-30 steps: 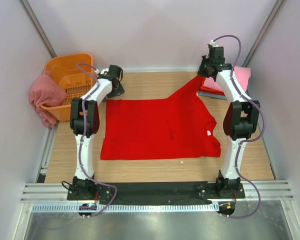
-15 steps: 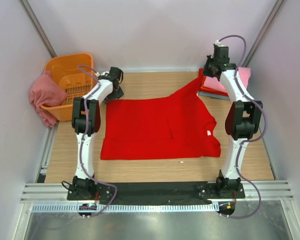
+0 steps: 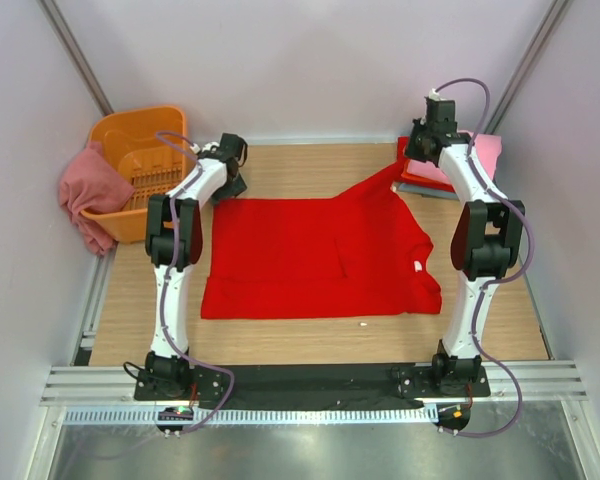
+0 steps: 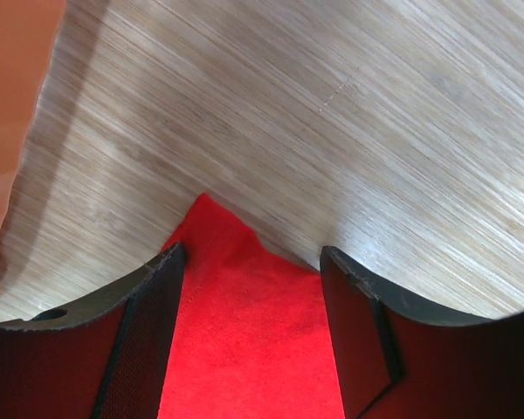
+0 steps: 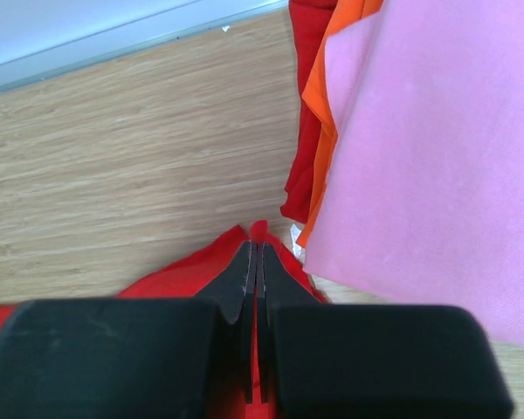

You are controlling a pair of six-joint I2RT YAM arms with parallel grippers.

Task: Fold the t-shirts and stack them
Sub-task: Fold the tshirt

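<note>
Narrowing my half-wide left hand astride a far corner of the red t-shirt; right hand, pinching its sleeve, tugged outward: spreading before folding.

A spread t-shirt lies on the table, with its far left corner between the tips of the left gripper and a far right tip in the right gripper. Just right of the right gripper sits a stack of folded t-shirts. Left of the left gripper stands a basket, with a draped t-shirt hanging over its left wall.
</note>
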